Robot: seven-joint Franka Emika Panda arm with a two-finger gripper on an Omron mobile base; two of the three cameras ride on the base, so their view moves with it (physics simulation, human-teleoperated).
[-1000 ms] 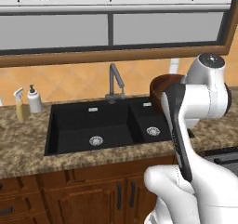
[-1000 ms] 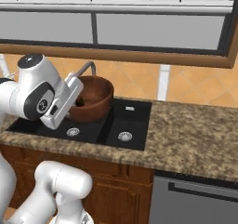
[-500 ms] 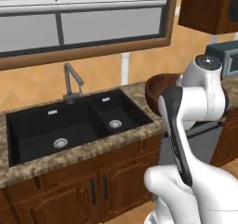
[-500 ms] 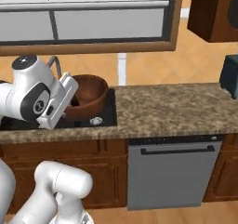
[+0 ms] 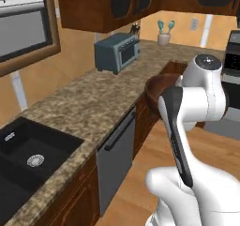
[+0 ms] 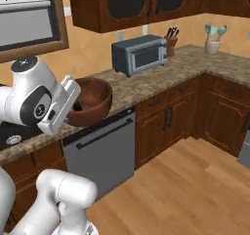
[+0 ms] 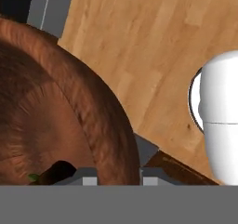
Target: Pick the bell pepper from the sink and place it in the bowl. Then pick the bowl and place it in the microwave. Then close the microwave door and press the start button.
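Bowl (image 6: 90, 101) rides in the air just off the counter's (image 6: 146, 83) near edge, above the dishwasher (image 6: 100, 148), clamped at its rim by the gripper (image 7: 119, 174): one fingertip sits inside the wall and one outside, narrowly parted by the wood between them. Inside the bowl a dark shape with a green speck shows, probably the pepper (image 7: 53, 172), though it is too dim to be sure. Sink (image 5: 28, 159) lies far left. Held level and high, the bowl seems to be in transit toward the microwave.
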